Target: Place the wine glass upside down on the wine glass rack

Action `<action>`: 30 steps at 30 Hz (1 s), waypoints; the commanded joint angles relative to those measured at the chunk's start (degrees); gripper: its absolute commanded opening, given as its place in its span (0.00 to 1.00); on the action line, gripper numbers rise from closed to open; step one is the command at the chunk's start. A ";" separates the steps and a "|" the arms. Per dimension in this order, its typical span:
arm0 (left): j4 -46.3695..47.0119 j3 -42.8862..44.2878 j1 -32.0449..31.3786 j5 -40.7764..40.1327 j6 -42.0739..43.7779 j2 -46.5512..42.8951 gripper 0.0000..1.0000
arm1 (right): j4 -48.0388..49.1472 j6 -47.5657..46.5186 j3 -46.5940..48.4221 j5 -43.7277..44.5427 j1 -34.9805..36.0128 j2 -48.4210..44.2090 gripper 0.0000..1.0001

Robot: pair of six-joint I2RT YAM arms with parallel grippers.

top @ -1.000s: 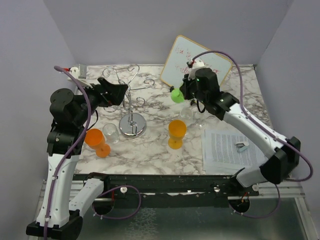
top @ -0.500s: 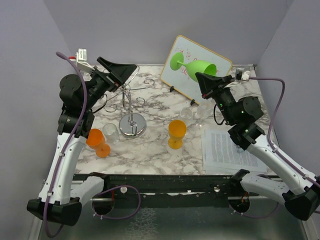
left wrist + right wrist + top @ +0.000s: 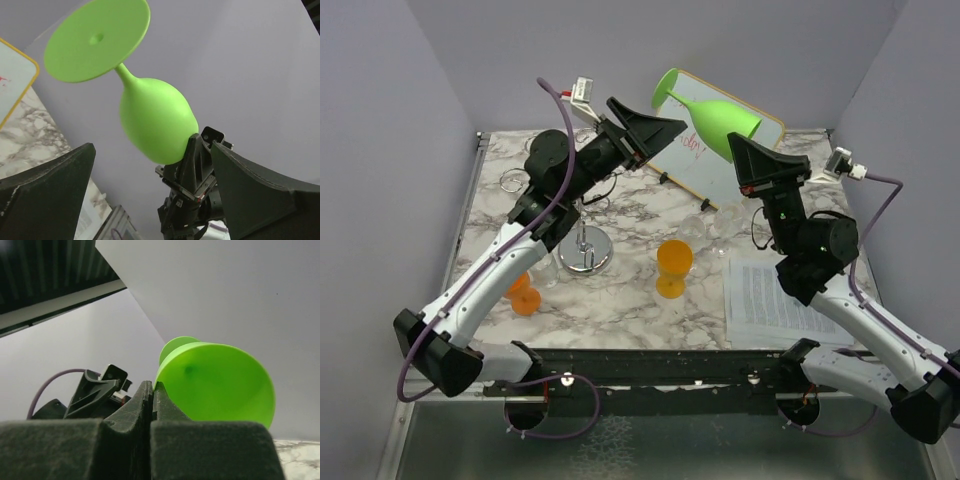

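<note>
**Green glass aloft in my right tool, left tool gaping beside it**

From above, my right tool (image 3: 734,143) is raised high over the far side of the table (image 3: 620,292). It is clamped on the rim of the green wine glass (image 3: 723,118). The glass lies tilted in the air, its foot pointing up and to the left in front of the whiteboard (image 3: 700,165). My left tool (image 3: 668,130) is lifted to the same height just left of the glass, not touching it.

Only the overhead view shows the wine glass rack (image 3: 587,254). Its chrome base stands on the marble well below, and my left arm hides part of its wire loops. Two orange glasses (image 3: 673,266) and a printed sheet (image 3: 760,300) also show there.

My left wrist camera looks up at the wine glass (image 3: 156,122): round foot on top, bowl below. My left tool's fingers (image 3: 50,192) stand wide apart, framing the glass, and the right tool (image 3: 192,150) meets the bowl's lower edge.

My right wrist camera shows what the others cannot. My right tool's fingers (image 3: 127,415) are pressed together, with the thin lip of the wine glass (image 3: 220,385) pinched at their tips.
</note>
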 commanded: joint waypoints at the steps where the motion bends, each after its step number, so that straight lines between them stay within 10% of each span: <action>1: 8.18 2.65 -5.38 -8.39 -3.70 3.09 0.99 | 7.22 6.06 -1.33 0.00 0.37 0.31 0.01; 8: 15.30 -1.00 -10.44 -27.61 -3.27 1.88 0.93 | 11.13 10.25 -4.40 1.25 0.36 -0.21 0.01; 20: 19.35 -0.61 -12.26 -32.29 -2.97 5.51 0.60 | 13.29 14.62 -6.64 -0.50 0.36 -1.02 0.01; 30: 19.27 -3.37 -12.54 -34.89 -3.79 4.84 0.76 | 14.33 13.23 -7.07 0.52 0.36 -1.77 0.01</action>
